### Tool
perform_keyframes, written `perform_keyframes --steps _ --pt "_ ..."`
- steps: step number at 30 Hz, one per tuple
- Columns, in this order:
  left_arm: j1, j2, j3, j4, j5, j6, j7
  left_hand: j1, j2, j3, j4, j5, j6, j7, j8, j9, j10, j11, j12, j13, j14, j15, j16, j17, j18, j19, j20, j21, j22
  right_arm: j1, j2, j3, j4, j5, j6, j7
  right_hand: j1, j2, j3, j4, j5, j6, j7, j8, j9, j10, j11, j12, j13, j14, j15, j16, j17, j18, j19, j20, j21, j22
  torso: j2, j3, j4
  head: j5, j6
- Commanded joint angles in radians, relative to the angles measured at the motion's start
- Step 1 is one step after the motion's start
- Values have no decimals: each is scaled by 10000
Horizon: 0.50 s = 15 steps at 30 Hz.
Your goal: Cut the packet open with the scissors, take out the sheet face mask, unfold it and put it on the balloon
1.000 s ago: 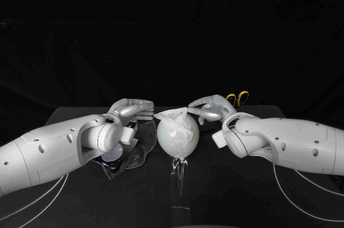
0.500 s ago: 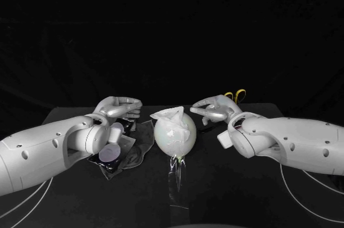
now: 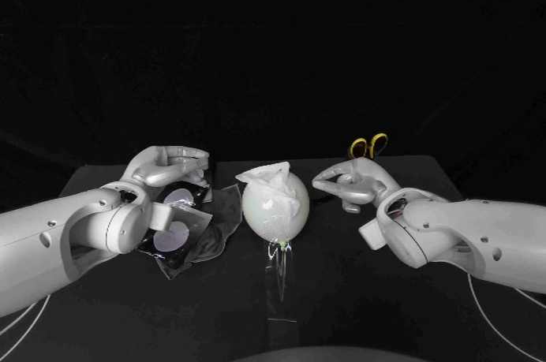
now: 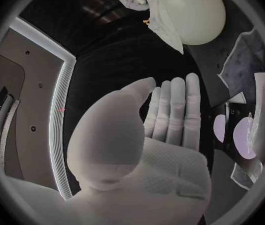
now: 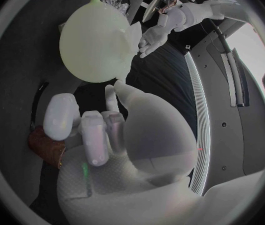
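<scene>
balloon [image 3: 277, 210] pale green-white | sheet mask [image 3: 263, 177] white | scissors [image 3: 356, 147] handles yellow | packet [image 3: 173, 236] dark, lilac circles

Left arm [image 3: 69, 228] and right arm [image 3: 478, 236] reach in from opposite sides. Left hand [image 3: 169, 166]: raised, fingers [image 4: 177, 110] straight and side by side, palm empty. Right hand [image 3: 353, 182]: fingers [image 5: 95, 135] curled inward, gripping nothing.

table: black [image 3: 375, 299] | backdrop: dark cloth [image 3: 273, 62] behind table
</scene>
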Motion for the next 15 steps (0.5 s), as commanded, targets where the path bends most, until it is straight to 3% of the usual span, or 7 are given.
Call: perform_keyframes --steps 1,3,4,7,11,12,15 --pt "-96 -134 5 397 -289 400 477 -40 68 -39 38 5 235 -114 62 -68 208 -233 595 337 840 -248 958 787 87 300 -328 1020 608 -136 -65 6 215 -1859 146 -234 48 -44 59 11 61 68 -22 -6 9 1056 -67 34 2614 1066 -86 41 2608 -238 338 -72 486 1522 4 2 2 -83 -27" --pt "-164 -190 5 563 -430 527 444 -72 30 -4 61 4 315 -158 72 -103 275 -322 950 555 1515 -315 1761 2127 84 343 -419 1416 853 -199 -69 6 280 -2250 116 -364 46 -46 73 10 89 93 -34 -6 14 1056 -80 34 2614 1066 -102 41 2608 -264 417 -88 603 1561 11 -1 8 -90 -57" --pt "-199 -209 5 653 -530 609 403 -121 15 -12 94 -7 405 -199 114 -99 449 -381 1227 711 2087 -358 2337 3180 96 412 -456 1596 959 -235 -66 6 319 -2466 77 -471 32 -58 79 14 112 138 -56 5 24 1056 -99 34 2614 1066 -121 41 2608 -295 516 -105 755 1612 11 -7 6 -73 -54" --pt "-278 -222 4 873 -809 794 226 -401 -103 0 358 14 594 -301 219 -78 552 -466 2133 1324 3030 -514 3285 4867 39 697 -577 2281 1493 -302 -56 6 423 -2868 -126 -772 -25 -70 110 51 149 145 -80 -31 27 1056 -135 34 2614 1066 -166 41 2608 -439 917 -158 1420 1836 25 -11 9 -64 -80" --pt "-381 -193 3 1125 -1232 971 -55 -718 -83 -21 749 5 631 -345 289 -51 760 -547 2952 1890 3897 -560 4094 6697 -264 1819 -665 3690 3720 -346 -11 7 534 -3106 -539 -1016 -138 -138 82 120 91 157 -84 -57 34 1056 -142 34 2614 1066 -183 41 2608 -498 1088 -187 1698 1932 40 -8 7 -112 -155" --pt "-409 -183 2 1186 -1309 994 -142 -789 -82 -26 915 6 626 -365 325 -34 827 -610 3338 2182 4225 -612 4396 7428 -404 2283 -713 4267 4636 -352 4 7 559 -3113 -634 -1046 -138 -138 82 120 91 157 -84 -57 34 1056 -142 34 2614 1066 -183 41 2608 -498 1088 -187 1698 1932 36 -3 5 -112 -182" --pt "-466 -166 -1 1349 -1356 1006 -427 -900 -67 -63 1149 2 616 -427 375 -6 951 -643 3761 2511 4564 -666 4708 8246 -573 2836 -769 4925 5741 -363 40 7 631 -3037 -801 -1071 -189 -192 57 148 35 125 -71 -90 28 1056 -134 34 2614 1066 -182 41 2608 -508 1118 -193 1742 1949 47 0 -3 -114 -207"
